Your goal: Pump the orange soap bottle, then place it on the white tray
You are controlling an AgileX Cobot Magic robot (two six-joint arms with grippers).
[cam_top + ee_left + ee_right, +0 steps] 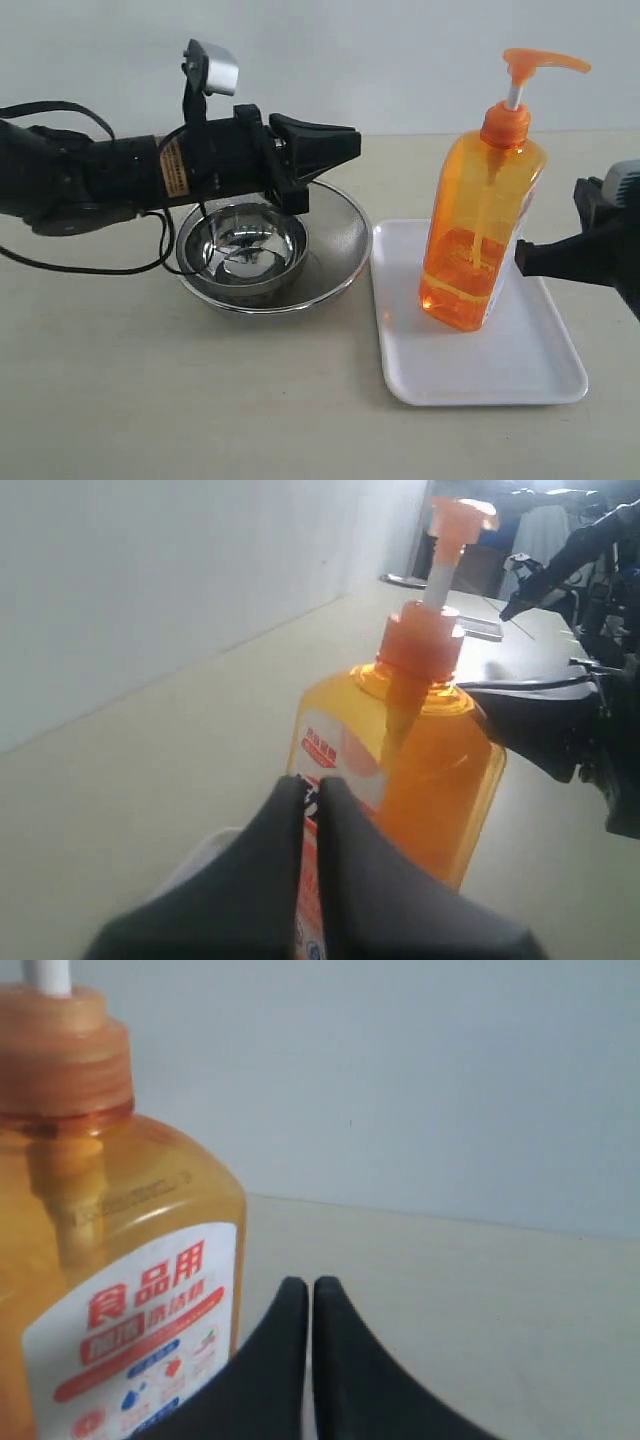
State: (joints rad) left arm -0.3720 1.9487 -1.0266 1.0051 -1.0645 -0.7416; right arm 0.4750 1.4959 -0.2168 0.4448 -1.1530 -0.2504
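Observation:
The orange soap bottle (483,222) stands upright on the white tray (470,375), pump head raised. My left gripper (352,143) hovers shut over the steel bowl, well left of the bottle and holding nothing. In the left wrist view the bottle (440,770) shows past the closed left gripper (312,783). My right gripper (520,257) is shut with its tip a gap to the right of the bottle's upper part. The right wrist view shows the bottle's label (135,1330) next to the empty, closed right gripper (302,1285).
A round steel mesh bowl (345,245) holding a smaller steel bowl (242,245) sits left of the tray, under the left arm. A pale wall runs behind the beige table (150,400).

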